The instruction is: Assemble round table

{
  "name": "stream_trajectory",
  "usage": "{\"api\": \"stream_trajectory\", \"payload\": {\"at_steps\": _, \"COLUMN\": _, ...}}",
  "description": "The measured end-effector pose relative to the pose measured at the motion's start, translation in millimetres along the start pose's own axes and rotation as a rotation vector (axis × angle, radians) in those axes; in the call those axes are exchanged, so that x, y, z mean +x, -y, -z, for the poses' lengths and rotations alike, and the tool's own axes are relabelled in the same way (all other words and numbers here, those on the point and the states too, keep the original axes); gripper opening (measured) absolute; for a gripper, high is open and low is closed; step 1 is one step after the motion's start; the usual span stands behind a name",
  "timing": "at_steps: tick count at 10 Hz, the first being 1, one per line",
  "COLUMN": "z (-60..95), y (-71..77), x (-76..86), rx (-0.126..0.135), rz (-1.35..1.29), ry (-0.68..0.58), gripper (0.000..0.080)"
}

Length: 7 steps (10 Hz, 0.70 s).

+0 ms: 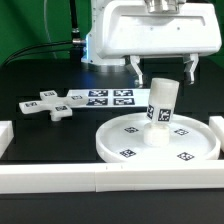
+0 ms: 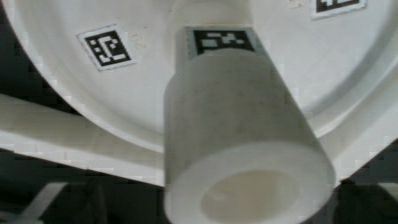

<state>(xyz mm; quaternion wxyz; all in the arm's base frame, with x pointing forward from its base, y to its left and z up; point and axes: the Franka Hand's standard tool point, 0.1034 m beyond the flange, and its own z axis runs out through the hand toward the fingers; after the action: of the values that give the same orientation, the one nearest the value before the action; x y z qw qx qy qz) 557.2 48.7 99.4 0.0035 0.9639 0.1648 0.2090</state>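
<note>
The large round rimmed disc (image 1: 120, 140) lies on the black table at the exterior view's front right. The short thick cylinder leg (image 1: 162, 110) stands on its middle, leaning slightly, with a tag on its side. My gripper (image 1: 162, 70) hangs just above the leg's top, its two fingers spread wider than the leg and clear of it, so it is open and empty. In the wrist view the leg (image 2: 231, 120) fills the middle with its hollow end nearest the camera, and the disc (image 2: 107, 90) lies behind it. The cross-shaped foot piece (image 1: 48, 105) lies on the table at the exterior view's left.
The marker board (image 1: 105, 98) lies flat between the foot piece and the disc. A long white border rail (image 1: 110, 185) runs along the front, with shorter rails at the left (image 1: 5, 135) and right (image 1: 218, 125). The arm's white body (image 1: 150, 30) hangs over the back.
</note>
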Motion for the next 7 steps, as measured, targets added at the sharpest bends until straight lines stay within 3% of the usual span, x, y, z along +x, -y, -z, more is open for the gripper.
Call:
{"api": "stream_trajectory", "payload": {"at_steps": 1, "z": -0.8, "y": 9.6, "x": -1.6, "rx": 0.043, "rz": 0.012, "ry": 0.101, "gripper": 0.0649}}
{"api": "stream_trajectory", "payload": {"at_steps": 2, "z": 1.5, "y": 10.9, "x": 5.2, "rx": 0.066, "rz": 0.019, "ry": 0.159, "gripper": 0.0649}}
{"api": "stream_trajectory", "payload": {"at_steps": 4, "z": 2.6, "y": 10.6, "x": 3.8, "rx": 0.111, "rz": 0.007, "ry": 0.284, "gripper": 0.0649}}
{"api": "stream_trajectory", "payload": {"at_steps": 6, "z": 4.4, "y": 19.0, "x": 3.6, "rx": 0.146, "rz": 0.003, "ry": 0.411, "gripper": 0.0649}}
{"api": "stream_trajectory", "payload": {"at_steps": 7, "z": 2.2, "y": 15.8, "x": 6.9, "rx": 0.148, "rz": 0.04, "ry": 0.403, "gripper": 0.0649}}
